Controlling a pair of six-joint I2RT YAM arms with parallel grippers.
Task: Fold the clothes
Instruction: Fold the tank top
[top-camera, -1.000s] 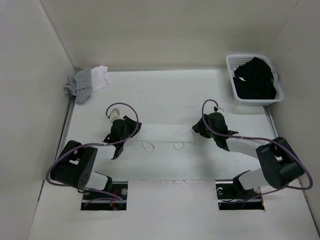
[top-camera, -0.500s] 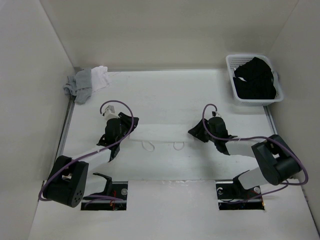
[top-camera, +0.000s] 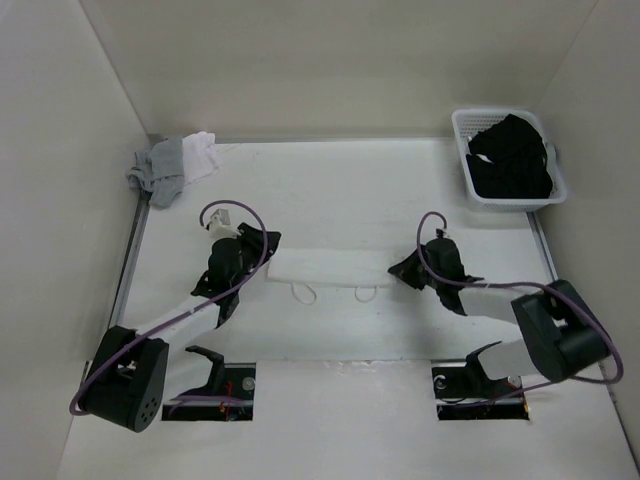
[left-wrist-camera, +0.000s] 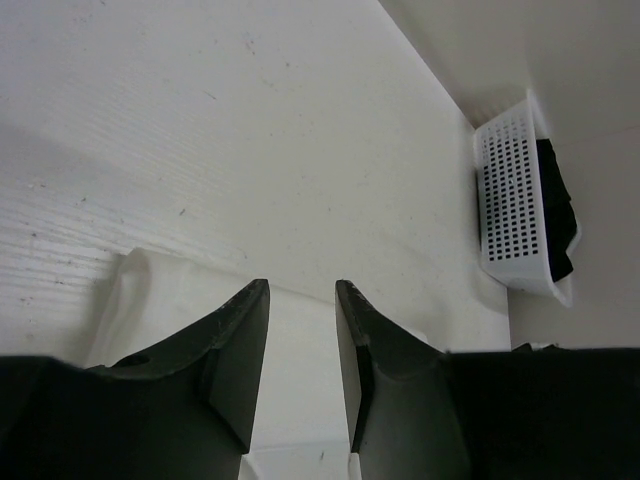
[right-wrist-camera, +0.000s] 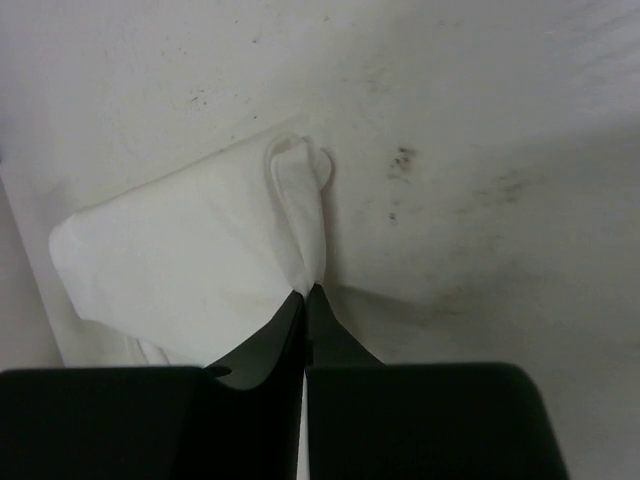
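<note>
The clothes are one small white camisole (top-camera: 330, 266), lying as a narrow band across the middle of the table. Its two strap loops (top-camera: 300, 292) hang toward the near side. My right gripper (top-camera: 398, 270) is at the band's right end. In the right wrist view it (right-wrist-camera: 305, 290) is shut on a bunched edge of the white fabric (right-wrist-camera: 190, 260). My left gripper (top-camera: 268, 250) is at the band's left end. In the left wrist view it (left-wrist-camera: 300, 287) stands open, a gap between its fingers, with the fabric (left-wrist-camera: 170, 300) lying beneath them.
A white perforated basket (top-camera: 465, 150) holding black garments (top-camera: 510, 160) stands at the back right; it also shows in the left wrist view as the basket (left-wrist-camera: 515, 200). A grey and white garment pile (top-camera: 170, 165) lies in the back left corner. White walls enclose the table.
The right gripper has closed on the camisole's right end and drawn slightly nearer. The left gripper has risen a little. The band now stands out more plainly from the table.
</note>
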